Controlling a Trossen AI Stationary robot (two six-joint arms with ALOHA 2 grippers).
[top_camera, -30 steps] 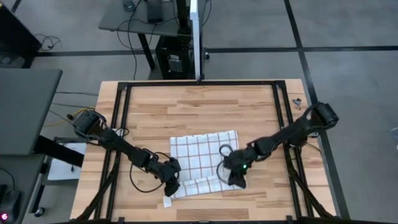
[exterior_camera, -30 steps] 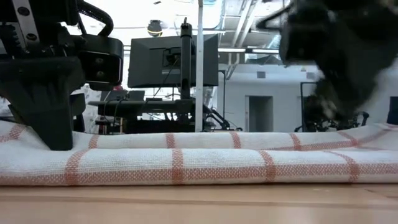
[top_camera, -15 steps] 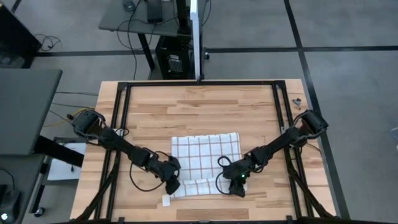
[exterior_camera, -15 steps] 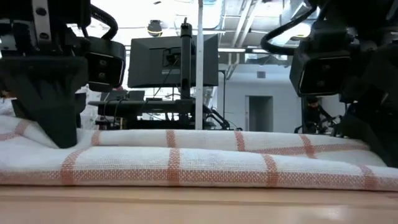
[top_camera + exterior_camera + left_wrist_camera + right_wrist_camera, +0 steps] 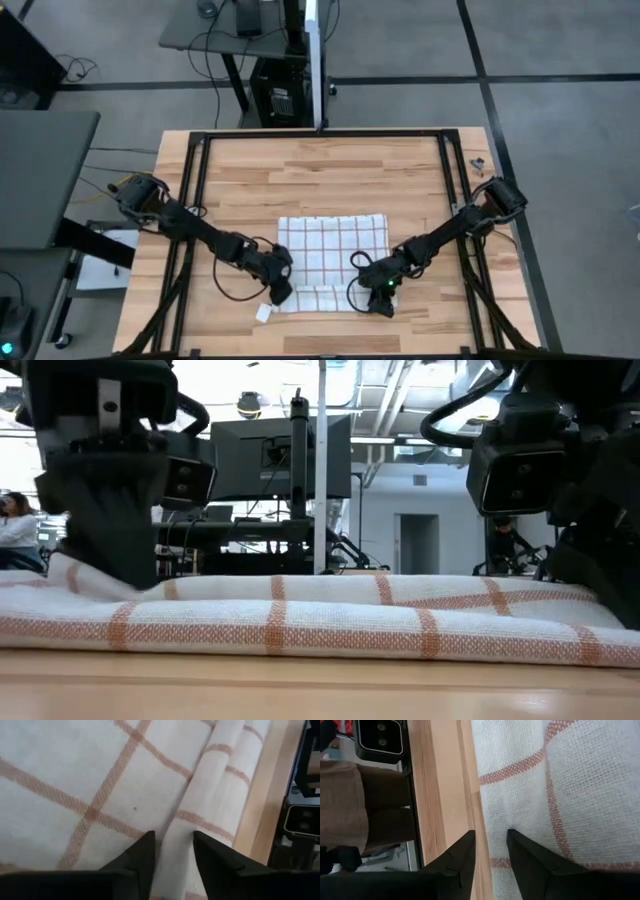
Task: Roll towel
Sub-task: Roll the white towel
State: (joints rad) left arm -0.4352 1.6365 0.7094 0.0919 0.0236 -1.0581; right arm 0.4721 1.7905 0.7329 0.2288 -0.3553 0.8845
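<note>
At the towel's (image 5: 332, 255) rolled near edge, both arms angled low; left gripper (image 5: 281, 293) and right gripper (image 5: 383, 300) each parted astride its fold

No text, label, brand, number or sign can be read in any of the views; the monitor (image 5: 278, 458) behind the table shows only its dark back, and the towel (image 5: 330, 240) bears nothing but its grid of red-brown lines and a small white tag
</note>
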